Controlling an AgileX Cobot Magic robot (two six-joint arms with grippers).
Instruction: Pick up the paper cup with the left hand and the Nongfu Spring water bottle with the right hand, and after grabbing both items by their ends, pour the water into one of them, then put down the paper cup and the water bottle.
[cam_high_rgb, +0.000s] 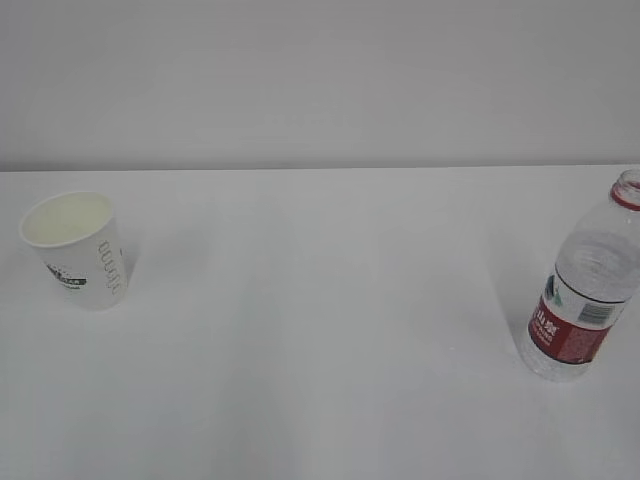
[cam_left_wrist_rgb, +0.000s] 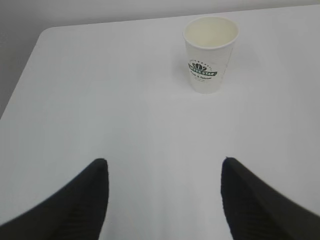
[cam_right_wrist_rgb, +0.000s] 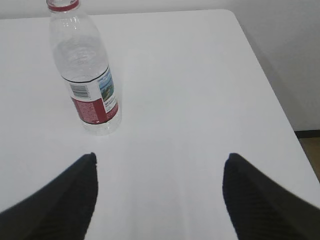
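On the white desk (cam_high_rgb: 320, 330), well to the left of the Nongfu Spring water bottle (cam_high_rgb: 585, 290), the paper cup (cam_high_rgb: 75, 248) stands upright and untouched; both objects are apart from either arm. Your left claw (cam_left_wrist_rgb: 165, 197) is released, its fingers spread wide with nothing between them, and the cup sits beyond it and off toward its right finger. Your right claw (cam_right_wrist_rgb: 160, 197) is likewise released and empty, while the bottle lies ahead of it, off toward its left finger. Neither object is centred between its fingers, so a straight advance would likely strike a wall and tip the light, seemingly empty cup, or topple the tall, uncapped bottle and spill it. A hard squeeze could crush the cup or force water out of the bottle.
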